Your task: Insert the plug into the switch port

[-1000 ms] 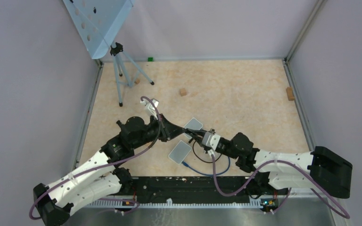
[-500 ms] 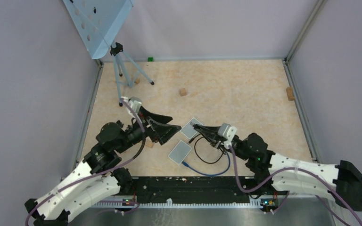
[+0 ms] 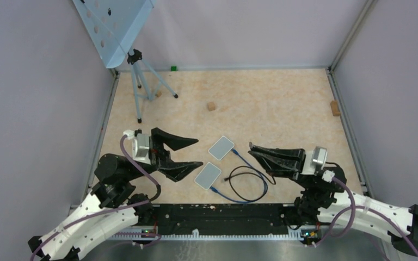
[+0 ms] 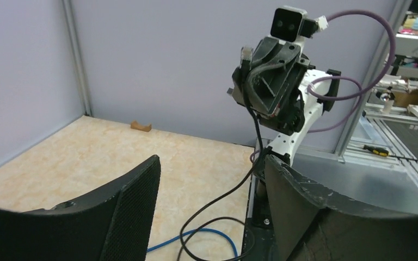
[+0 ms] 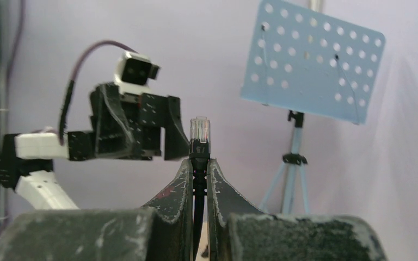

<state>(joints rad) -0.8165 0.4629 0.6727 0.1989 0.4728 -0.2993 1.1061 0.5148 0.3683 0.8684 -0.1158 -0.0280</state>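
Plug: a small clear plastic connector [image 5: 200,130] with a black boot below it. In the right wrist view it stands upright, poking out past the fingertips.
Plug location: held off the bench [image 3: 272,103], right of the two boxes and well apart from both.
Right gripper [image 3: 251,148]: jaws pressed together, pinching the black boot just under the plug. The tip points up and to the left.
Black cable [image 3: 253,176]: runs down from the right gripper and lies in a loose loop on the bench. Its free end rests just right of the near switch box.
Left gripper [image 3: 199,152]: jaws spread wide with nothing between them, raised left of the boxes and pointing right.
Far switch box [image 3: 221,147]: a flat pale grey rectangle with rounded corners, lying flat and turned at an angle. Its ports cannot be made out.
Near switch box [image 3: 208,175]: the same look, lying just below and left of the far one, apart from it.
Blue cable [image 3: 238,202]: curves along the bench from the far box around to the near box's lower end, passing under the black loop.
Perforated blue panel [image 3: 114,24]: tilted on a tripod in the far left corner.
Wooden blocks: one [image 3: 211,106] mid-bench and one [image 3: 334,107] by the right wall.
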